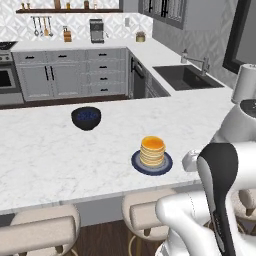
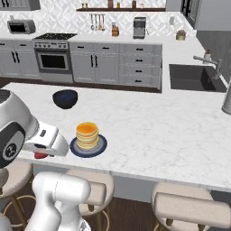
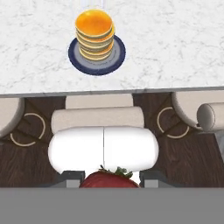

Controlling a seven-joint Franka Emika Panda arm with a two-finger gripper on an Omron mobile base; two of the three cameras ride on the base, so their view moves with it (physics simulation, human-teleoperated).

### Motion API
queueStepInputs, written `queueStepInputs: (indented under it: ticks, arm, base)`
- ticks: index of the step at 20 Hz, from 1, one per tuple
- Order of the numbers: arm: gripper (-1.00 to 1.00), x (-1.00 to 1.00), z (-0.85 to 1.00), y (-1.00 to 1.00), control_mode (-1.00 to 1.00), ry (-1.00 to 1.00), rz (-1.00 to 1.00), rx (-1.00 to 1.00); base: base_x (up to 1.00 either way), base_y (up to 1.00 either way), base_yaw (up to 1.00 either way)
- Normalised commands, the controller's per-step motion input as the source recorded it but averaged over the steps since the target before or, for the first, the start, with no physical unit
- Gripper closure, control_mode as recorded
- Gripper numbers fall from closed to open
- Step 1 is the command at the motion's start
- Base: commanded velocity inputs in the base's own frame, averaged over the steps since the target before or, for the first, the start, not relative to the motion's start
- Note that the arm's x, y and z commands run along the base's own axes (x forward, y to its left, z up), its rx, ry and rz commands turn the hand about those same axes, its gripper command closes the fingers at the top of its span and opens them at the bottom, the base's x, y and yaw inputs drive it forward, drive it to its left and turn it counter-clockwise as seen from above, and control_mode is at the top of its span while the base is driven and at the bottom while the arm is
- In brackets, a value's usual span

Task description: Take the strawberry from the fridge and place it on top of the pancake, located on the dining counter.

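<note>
Holding the strawberry (image 3: pixel 107 178) between my two fingers, my claw (image 2: pixel 41 154) is closed narrow on it. In the right base view a bit of red shows under my white hand, at the near edge of the dining counter (image 2: pixel 158 131), just beside the plate (image 2: pixel 88 146). In the hand view the berry sits at the bottom with its green leaves up, and below it are beige stools (image 3: pixel 98 117) and dark wood floor, so my claw hangs off the near edge, not over the marble.

The pancake (image 1: pixel 152 150) stands as a short golden stack on the dark blue plate, close to the near edge of the counter and about in the middle of its length. Around the plate the marble is bare on all sides. The black bowl (image 1: pixel 86 118) with blue berries stands well apart from it, toward the far edge and to the left.

The counter is long, white with faint grey veins. At its right end it joins the worktop with the dark sink (image 1: pixel 187 77) and tap (image 1: pixel 197 62). Behind it, across a strip of dark floor, are light grey cabinets (image 2: pixel 94 66), an oven (image 2: pixel 53 57), and a shelf (image 1: pixel 67 10) on the patterned wall.
</note>
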Motion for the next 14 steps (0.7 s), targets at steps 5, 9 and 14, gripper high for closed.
queueStepInputs:
  ticks: [5,9,14]
  arm:
    - [1.0,1.0,0.26,0.02,-1.0,0.15,0.1,0.05]
    - [1.0,1.0,0.02,0.17,-1.0,0.13,0.03,0.04]
    - [1.0,1.0,-0.17,0.05,-1.0,0.03,0.02,-0.01]
  base:
    - [0.0,0.0,0.0]
    - [0.0,0.0,0.0]
    - [0.0,0.0,0.0]
